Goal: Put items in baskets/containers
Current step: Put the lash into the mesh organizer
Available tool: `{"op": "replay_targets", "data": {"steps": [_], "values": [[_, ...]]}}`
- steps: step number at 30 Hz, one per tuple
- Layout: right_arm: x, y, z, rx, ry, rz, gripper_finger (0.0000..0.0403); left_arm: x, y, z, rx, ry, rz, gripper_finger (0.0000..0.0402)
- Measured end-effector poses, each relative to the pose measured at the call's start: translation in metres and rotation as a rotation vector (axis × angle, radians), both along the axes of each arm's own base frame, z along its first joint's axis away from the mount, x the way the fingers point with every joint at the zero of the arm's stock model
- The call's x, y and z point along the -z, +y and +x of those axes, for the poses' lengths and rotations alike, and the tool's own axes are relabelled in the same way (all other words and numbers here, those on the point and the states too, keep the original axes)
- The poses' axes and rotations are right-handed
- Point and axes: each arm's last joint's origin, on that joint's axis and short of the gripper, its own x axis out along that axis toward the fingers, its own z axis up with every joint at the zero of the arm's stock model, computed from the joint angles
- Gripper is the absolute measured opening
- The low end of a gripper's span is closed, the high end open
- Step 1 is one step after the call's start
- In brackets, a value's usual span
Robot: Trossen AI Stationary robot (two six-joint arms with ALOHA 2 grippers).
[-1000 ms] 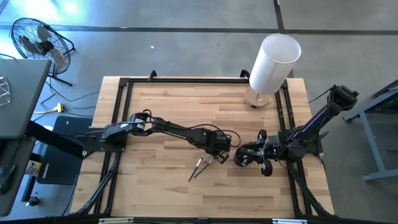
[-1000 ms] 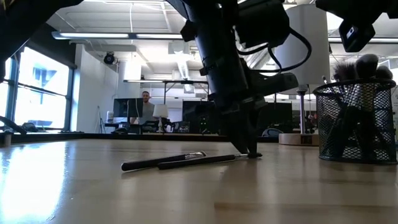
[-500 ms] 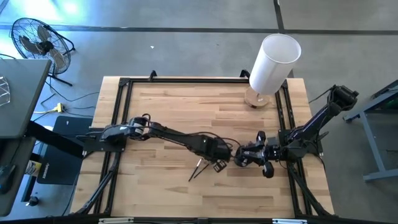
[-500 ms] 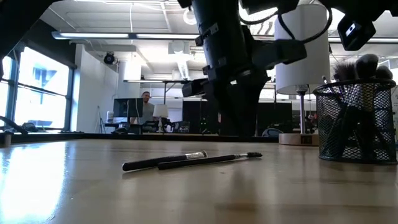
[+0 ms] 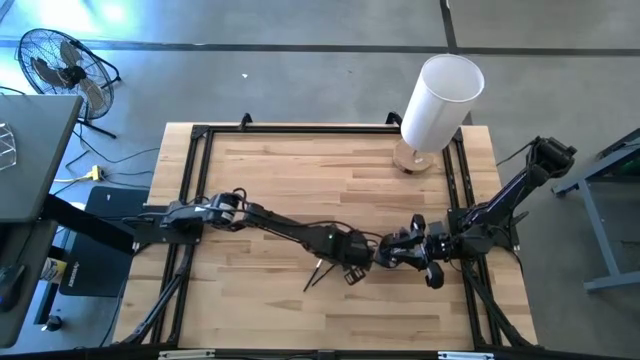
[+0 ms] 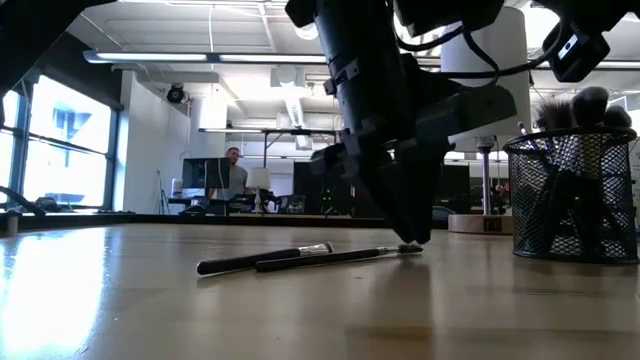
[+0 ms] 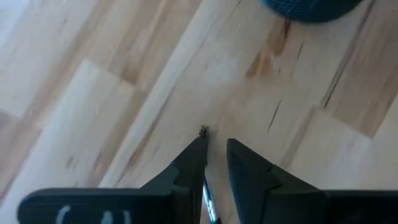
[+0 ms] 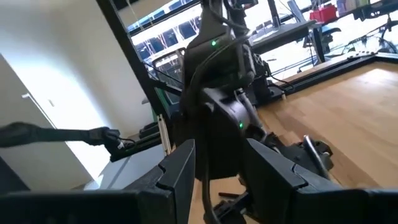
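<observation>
Two thin dark brushes (image 5: 318,272) lie side by side on the wooden table; in the low view they are the pale-tipped brush (image 6: 262,262) and the longer brush (image 6: 340,257). My left gripper (image 5: 351,270) points down at the longer brush's bristle end (image 6: 405,248). Its fingers (image 7: 214,142) are narrowly open, one on each side of the shaft (image 7: 208,204). The black mesh cup (image 6: 570,200) stands on the table with several brushes upright in it. My right gripper (image 5: 392,252) is held high above the table, fingers (image 8: 219,149) open and level, pointing toward the left arm. It does not touch the cup.
A tall white cylinder on a wooden base (image 5: 440,100) stands at the far right corner. Black frame rails (image 5: 200,140) run along the table's edges. Bare wood lies left of the brushes and toward the near edge. A person (image 6: 233,165) sits far off in the room.
My left gripper rose off the longer brush's bristle end, moved toward the table's near edge and a little right, then came down again over that end. Both brushes and the cup stayed where they were.
</observation>
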Motion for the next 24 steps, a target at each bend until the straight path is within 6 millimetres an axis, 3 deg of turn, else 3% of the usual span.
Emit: {"op": "replay_targets", "data": {"steps": [11, 17, 24], "values": [[-0.007, 0.001, -0.004, -0.116, -0.041, 0.007, 0.0128, 0.040, -0.011, 0.002, 0.051, 0.096, -0.035, 0.0066], [-0.008, 0.000, -0.013, -0.161, -0.009, -0.040, 0.0108, 0.041, -0.015, 0.001, 0.056, 0.106, -0.061, 0.0009], [0.001, -0.007, -0.027, -0.192, 0.149, 0.003, 0.0015, 0.015, -0.016, 0.002, 0.007, 0.059, -0.066, 0.0001]]}}
